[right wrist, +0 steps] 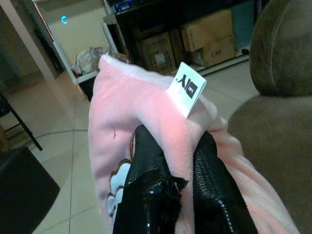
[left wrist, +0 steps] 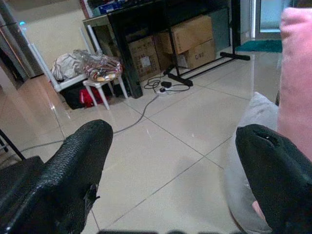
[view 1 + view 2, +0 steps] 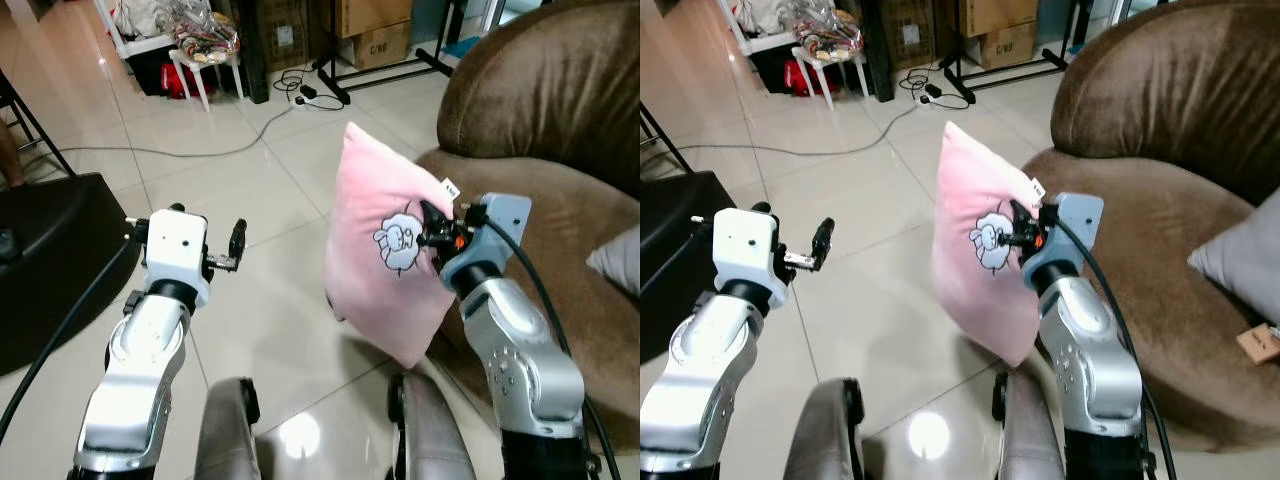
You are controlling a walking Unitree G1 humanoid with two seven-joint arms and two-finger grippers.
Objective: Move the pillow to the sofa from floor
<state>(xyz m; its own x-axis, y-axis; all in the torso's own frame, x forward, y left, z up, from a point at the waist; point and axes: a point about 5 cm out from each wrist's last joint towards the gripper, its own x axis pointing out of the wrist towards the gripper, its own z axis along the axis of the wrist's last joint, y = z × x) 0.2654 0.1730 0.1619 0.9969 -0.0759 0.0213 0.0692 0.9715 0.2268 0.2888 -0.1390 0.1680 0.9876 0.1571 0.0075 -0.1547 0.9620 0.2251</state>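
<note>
Curving round on the robot's right, the sofa (image 3: 560,200) is brown, with a grey cushion (image 3: 1238,262) on its seat. Just beside the sofa's front edge hangs the pillow (image 3: 385,250), pink, off the floor (image 3: 250,190). The right gripper (image 3: 432,228) is clenched on its edge near a white tag (image 1: 187,87). Farther from the sofa, the left gripper (image 3: 238,245) is released, fingers (image 2: 73,175) spread.

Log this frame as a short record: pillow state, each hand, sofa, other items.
pillow: pink pillow, sheep print, lifted upright beside the sofa
right hand: right hand pinching the pillow's edge near its white tag
left hand: left hand open, holding nothing, over the tiled floor
sofa: brown sofa, grey cushion on its seat
</note>
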